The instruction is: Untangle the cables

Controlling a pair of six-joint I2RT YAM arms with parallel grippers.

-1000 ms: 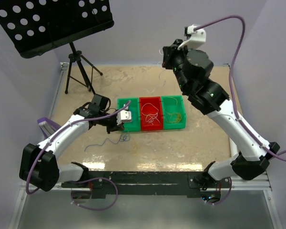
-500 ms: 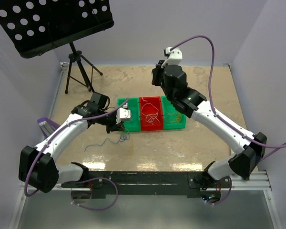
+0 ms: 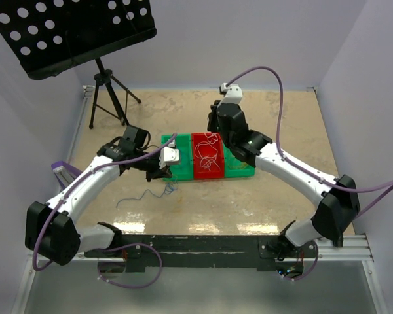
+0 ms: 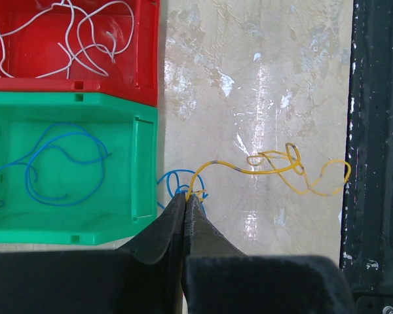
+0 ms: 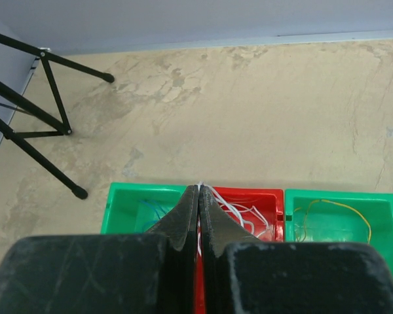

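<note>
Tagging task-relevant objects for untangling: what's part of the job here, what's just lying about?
Job: yellow cable, pinched in left fingers; white cable, pinched in right fingers; blue cables; three bins holding sorted cables.
Lying about: music stand; purple arm cabling.

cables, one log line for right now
left gripper: shut on yellow wire | right gripper: shut on white wire over red bin | blue wire: in green bin
</note>
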